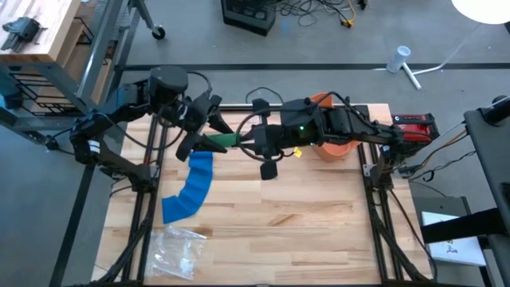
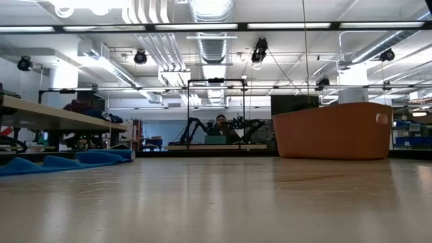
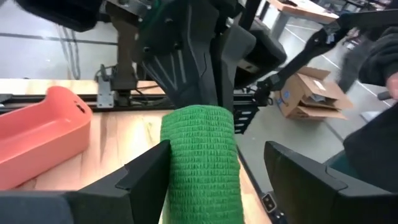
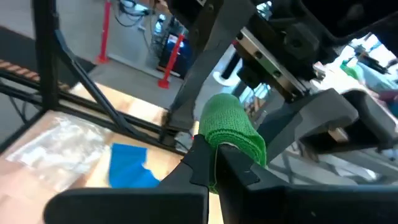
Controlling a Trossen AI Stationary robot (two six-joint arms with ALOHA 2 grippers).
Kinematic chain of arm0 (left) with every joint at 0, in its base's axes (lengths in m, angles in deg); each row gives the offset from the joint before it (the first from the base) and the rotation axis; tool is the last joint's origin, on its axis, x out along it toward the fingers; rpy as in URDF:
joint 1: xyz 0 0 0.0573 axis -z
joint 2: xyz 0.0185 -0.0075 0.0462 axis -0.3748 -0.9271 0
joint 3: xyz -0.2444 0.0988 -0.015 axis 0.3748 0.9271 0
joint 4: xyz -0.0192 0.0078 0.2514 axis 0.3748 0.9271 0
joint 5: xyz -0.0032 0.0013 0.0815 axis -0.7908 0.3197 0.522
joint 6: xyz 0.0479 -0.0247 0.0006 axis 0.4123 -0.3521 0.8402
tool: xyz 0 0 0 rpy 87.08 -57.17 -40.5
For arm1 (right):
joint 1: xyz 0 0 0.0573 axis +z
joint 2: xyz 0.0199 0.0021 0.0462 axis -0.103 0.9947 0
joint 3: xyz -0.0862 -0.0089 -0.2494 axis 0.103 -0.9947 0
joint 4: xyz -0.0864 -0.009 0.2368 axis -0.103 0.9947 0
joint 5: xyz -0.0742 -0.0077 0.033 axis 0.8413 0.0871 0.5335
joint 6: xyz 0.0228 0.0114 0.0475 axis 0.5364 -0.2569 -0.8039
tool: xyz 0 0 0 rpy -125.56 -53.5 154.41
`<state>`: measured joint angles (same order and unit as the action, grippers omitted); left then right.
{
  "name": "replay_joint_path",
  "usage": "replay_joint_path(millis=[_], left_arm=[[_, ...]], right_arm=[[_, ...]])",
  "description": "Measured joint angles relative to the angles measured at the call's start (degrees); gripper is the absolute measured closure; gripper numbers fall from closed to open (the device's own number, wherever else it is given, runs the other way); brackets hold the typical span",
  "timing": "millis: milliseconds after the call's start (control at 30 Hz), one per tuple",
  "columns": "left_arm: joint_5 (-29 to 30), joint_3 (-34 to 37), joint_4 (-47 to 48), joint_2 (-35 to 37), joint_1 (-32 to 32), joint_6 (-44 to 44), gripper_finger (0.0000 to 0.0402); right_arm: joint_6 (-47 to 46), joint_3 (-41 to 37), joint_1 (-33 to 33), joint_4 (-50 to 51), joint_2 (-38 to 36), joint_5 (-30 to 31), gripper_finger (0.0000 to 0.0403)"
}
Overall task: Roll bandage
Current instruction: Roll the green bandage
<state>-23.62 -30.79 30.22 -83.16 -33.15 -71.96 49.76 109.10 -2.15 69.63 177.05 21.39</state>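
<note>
A green bandage (image 1: 224, 142) hangs above the table's far left part, between my two grippers. My right gripper (image 4: 214, 155) is shut on it, reaching in level from the table's right. My left gripper (image 3: 214, 163) is open and comes from the left. The green band (image 3: 200, 162) runs between the left gripper's fingers. A blue bandage (image 1: 191, 187) lies spread out flat on the wood below them, in a loose curve. My right gripper pinches the green bandage at its rolled end (image 4: 233, 130) between its two shut fingertips. The green cloth bulges around and over the tips. The fingers lie about level, and the bandage is lifted clear of the table. My left gripper has the band's edge (image 3: 166, 163) right beside the inner side of one finger (image 3: 146, 171). I cannot tell whether they touch. The other finger (image 3: 298, 177) stands clear of it.
An orange bin (image 1: 331, 147) stands at the far right of the table, under the right arm. A clear plastic bag (image 1: 179, 251) lies near the front left corner. The wood in the middle and at the near right is bare. A person sits far behind the table (image 2: 219, 125).
</note>
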Motion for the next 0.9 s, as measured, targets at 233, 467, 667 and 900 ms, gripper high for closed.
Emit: replay_joint_path(millis=[233, 467, 667, 900], left_arm=[[-8.1, 0.0, 0.0, -1.1, 0.0, -0.6, 0.0151], [-8.8, 0.1, 0.4, -1.1, 0.1, -0.7, 0.0159], [-11.2, -0.1, 0.0, -0.8, 0.2, -1.7, 0.0167], [-11.3, 0.0, 0.1, -0.3, 0.2, -4.4, 0.0175]], right_arm=[[-7.5, 0.0, -0.5, -3.6, 0.0, -1.7, 0.0400], [-24.5, 0.1, -2.5, -6.3, 0.4, -2.0, 0.0400], [-14.3, 0.1, -2.7, -7.8, 0.4, -8.6, 0.0400], [-3.7, 0.1, -2.6, -7.5, 0.4, -9.0, 0.0400]])
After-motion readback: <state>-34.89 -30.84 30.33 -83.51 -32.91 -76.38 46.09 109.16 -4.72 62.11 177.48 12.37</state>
